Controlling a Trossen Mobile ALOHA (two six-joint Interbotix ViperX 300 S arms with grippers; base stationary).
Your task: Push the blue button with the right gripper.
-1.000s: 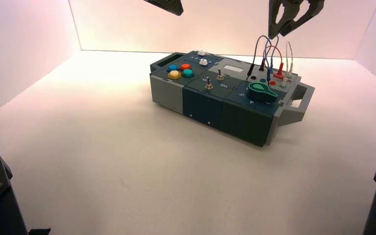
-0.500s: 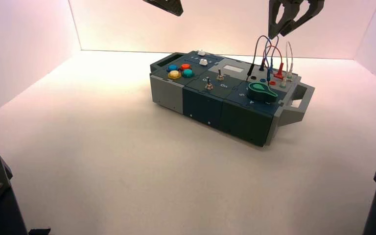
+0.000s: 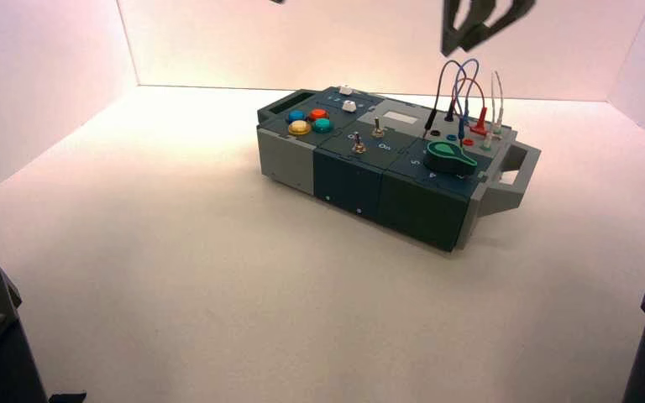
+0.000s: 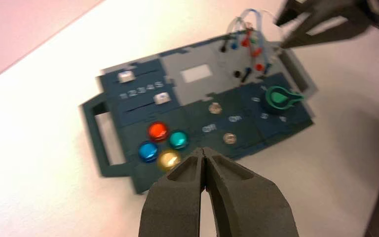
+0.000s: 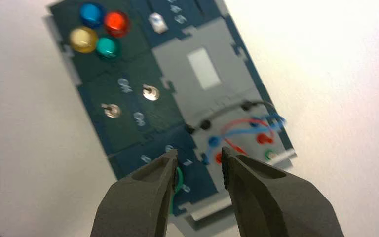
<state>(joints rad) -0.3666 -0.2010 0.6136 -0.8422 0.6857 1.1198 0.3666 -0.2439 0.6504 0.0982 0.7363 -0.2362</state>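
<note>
Hovering over the wire end of the box (image 3: 348,197), the right gripper (image 5: 199,150) stands open, its two fingers parted with nothing between them. The blue button (image 3: 296,117) lies well apart from it, on top of the box near the opposite, left-hand end, so from above and behind the arms the gripper is off to the right of the button and higher up. That button is the rear left one of a tight group of four: the red button (image 3: 318,115) is just beside it, the yellow button (image 3: 299,128) sits in front, and the green button (image 3: 322,125) is diagonally across. Between the group and the gripper's end of the box are two metal switches (image 5: 151,92) and a pale window (image 5: 204,68); the green knob (image 3: 449,158) and the looped wires (image 3: 463,80) are at that end. The left gripper (image 4: 204,149) is up at the far side, its fingertips together.
</note>
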